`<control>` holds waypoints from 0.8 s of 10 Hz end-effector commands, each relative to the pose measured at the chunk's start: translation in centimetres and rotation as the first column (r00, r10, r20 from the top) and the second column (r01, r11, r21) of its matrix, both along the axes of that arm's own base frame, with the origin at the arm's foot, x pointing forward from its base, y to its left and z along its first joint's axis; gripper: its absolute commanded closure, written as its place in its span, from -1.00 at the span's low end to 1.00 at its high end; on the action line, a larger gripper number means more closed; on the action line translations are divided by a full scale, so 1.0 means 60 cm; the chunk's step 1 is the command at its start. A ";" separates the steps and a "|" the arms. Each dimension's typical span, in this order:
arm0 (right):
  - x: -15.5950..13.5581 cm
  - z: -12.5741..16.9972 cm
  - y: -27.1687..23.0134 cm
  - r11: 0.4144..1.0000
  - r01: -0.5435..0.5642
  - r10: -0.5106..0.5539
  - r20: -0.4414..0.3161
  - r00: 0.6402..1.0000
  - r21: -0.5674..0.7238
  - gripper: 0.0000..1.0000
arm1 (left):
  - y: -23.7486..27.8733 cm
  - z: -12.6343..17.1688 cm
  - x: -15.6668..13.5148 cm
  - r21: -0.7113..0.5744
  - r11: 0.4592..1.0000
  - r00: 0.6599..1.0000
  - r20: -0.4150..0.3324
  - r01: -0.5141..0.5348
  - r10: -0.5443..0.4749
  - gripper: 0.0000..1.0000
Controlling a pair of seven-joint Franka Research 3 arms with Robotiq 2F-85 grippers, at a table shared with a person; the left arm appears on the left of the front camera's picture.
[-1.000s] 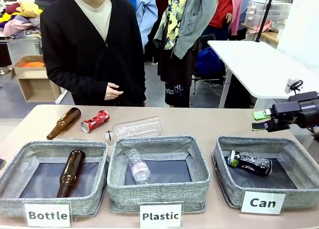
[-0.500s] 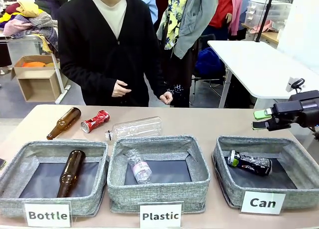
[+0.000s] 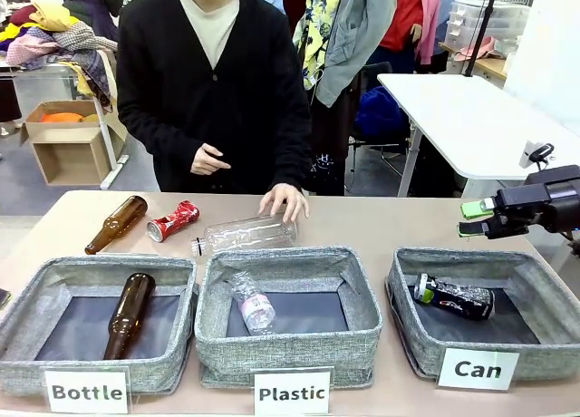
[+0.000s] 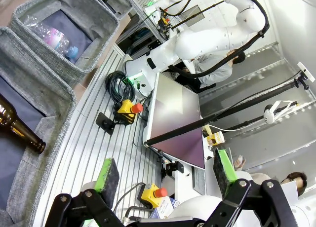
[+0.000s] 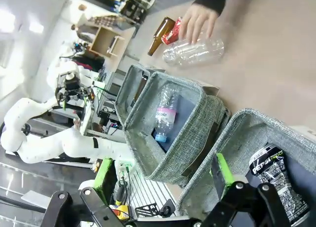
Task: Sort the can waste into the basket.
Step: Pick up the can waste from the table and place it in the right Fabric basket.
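On the bench [image 3: 381,219], the grey basket [image 3: 405,331] labelled "Can" is set at the robot's right. Near its far rim the right jaws are held wide open and empty; the left jaws are likewise spread on nothing. The black can [image 3: 453,297] is laid inside the basket. The crushed red can [image 3: 172,221] is left on the bench beside a brown bottle [image 3: 116,224].

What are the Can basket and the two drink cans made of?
The Can basket looks like grey woven fabric, matte, with visible weave. The black can seems thin metal: silver top, glossy print. The red can is probably metal too, shiny and crushed.
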State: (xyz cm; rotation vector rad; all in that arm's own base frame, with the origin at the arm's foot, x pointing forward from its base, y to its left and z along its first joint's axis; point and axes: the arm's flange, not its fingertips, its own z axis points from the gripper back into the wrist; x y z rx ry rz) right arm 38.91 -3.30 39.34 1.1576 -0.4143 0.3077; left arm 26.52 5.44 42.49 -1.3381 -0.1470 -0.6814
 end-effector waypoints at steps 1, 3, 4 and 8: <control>-0.006 -0.001 0.004 1.000 0.000 0.000 0.029 1.000 0.009 -1.00 | -0.004 0.005 -0.002 -0.020 1.000 1.000 -0.006 -0.011 0.011 -1.00; -0.006 -0.001 0.004 1.000 0.000 0.000 0.029 1.000 0.009 -1.00 | -0.004 0.005 -0.002 -0.020 1.000 1.000 -0.006 -0.011 0.011 -1.00; -0.006 -0.001 0.004 1.000 0.000 0.000 0.029 1.000 0.009 -1.00 | -0.004 0.005 -0.002 -0.020 1.000 1.000 -0.006 -0.011 0.011 -1.00; -0.006 -0.001 0.004 1.000 0.000 0.000 0.029 1.000 0.009 -1.00 | -0.077 0.091 0.063 0.371 0.919 0.989 0.104 -0.136 0.104 -1.00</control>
